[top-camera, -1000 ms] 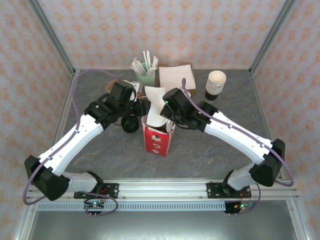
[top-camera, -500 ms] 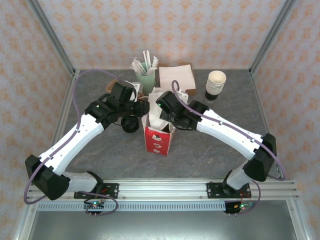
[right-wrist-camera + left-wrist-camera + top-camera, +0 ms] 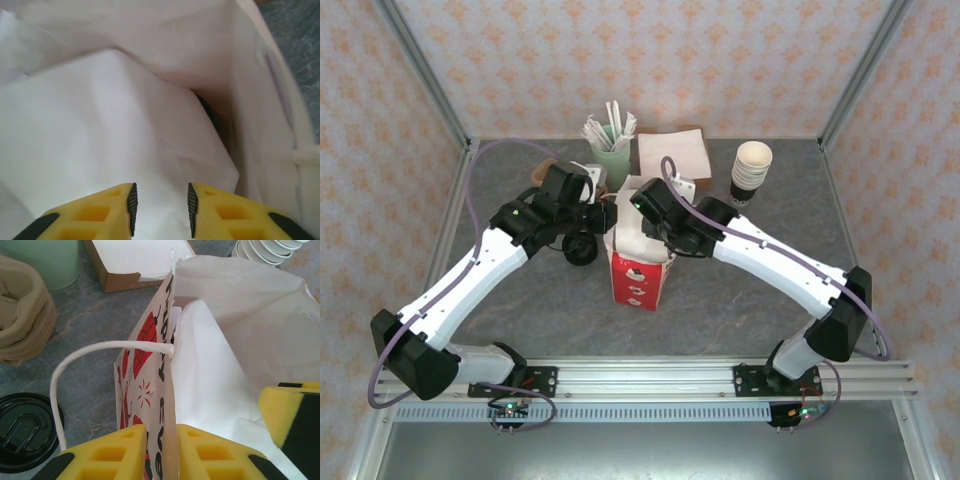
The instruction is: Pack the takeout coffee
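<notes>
— Takeout coffee (image 3: 206, 112): down in the paper bag (image 3: 638, 282), then?
— Seemingly. Nothing but a dark curved edge, low against the bag's wall, half buried under white paper (image 3: 100, 125). Hard to swear to.
— Left jaws?
— Pinched on the bag's left wall near the string handle (image 3: 90, 347), probably to keep the mouth wide and the bag upright on the tabletop (image 3: 740, 300).
— Right jaws?
— Inside the mouth, parted, gripping nothing, poised over that white paper. Likely there to tuck it round the cup against tipping.
— Beside the bag?
— Low pile of black lids (image 3: 22, 432), just left of it, touched by neither arm. Not to be mistaken for the coffee.
— Farther back?
— Brown sleeves (image 3: 22, 310), green cup of wrapped sticks (image 3: 611, 155), cardboard box of white sheets (image 3: 670, 152), stack of lidless cups (image 3: 751, 168). Stock, well clear of the packing.
</notes>
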### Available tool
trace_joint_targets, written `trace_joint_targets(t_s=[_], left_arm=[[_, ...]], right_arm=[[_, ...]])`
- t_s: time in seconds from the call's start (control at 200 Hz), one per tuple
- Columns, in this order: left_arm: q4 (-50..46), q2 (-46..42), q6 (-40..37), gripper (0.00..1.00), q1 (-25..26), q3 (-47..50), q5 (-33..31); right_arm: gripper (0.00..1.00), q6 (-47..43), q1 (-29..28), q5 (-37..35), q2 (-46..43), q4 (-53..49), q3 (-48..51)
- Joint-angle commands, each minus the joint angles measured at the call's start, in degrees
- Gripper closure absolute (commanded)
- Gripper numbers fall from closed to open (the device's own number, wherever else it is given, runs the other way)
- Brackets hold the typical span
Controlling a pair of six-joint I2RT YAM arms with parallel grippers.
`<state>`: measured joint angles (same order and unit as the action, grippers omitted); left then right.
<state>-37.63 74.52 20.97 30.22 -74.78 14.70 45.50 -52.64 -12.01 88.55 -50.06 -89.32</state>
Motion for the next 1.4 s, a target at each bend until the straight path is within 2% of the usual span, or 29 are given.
trace_joint_targets(t_s=[0.0, 0.12, 0.37, 0.565, 0.711, 0.911, 1.116, 1.391], left_arm=[[1.1, -0.3, -0.7, 0.78, -0.5, 0.6, 0.7], [1.3, -0.3, -0.6, 0.82, -0.5, 0.6, 1.1], [1.3, -0.4, -0.6, 0.82, -0.5, 0.8, 1.2], [1.6, -0.9, -0.2, 0.83, -0.5, 1.2, 1.3], [1.9, -1.5, -0.1, 0.85, -0.5, 1.8, 1.5], [1.7, -1.8, -0.2, 0.85, -0.5, 1.8, 1.5], [1.1, -1.9, -0.6, 0.85, -0.5, 1.8, 1.1], [-0.4, -3.5, -1.1, 0.84, -0.5, 1.7, -0.8]], right_arm=[[0.63, -2.6, -0.3, -1.1, -1.9, 0.4, -2.9], [0.63, -4.1, -0.3, -1.8, -2.2, 2.4, -3.4], [0.65, -5.9, -0.3, 0.7, -2.4, 8.9, -1.0], [0.76, -5.7, 0.6, 3.2, -1.1, 15.3, 2.4], [0.8, -5.0, 2.6, 4.5, 1.7, 18.1, 3.2], [0.82, -5.0, 4.8, 7.4, 8.3, 17.9, 0.0], [0.83, -4.5, 5.3, 4.5, 14.0, 12.2, -3.6], [0.83, -6.0, 4.8, 7.1, 12.2, 13.4, -5.6]])
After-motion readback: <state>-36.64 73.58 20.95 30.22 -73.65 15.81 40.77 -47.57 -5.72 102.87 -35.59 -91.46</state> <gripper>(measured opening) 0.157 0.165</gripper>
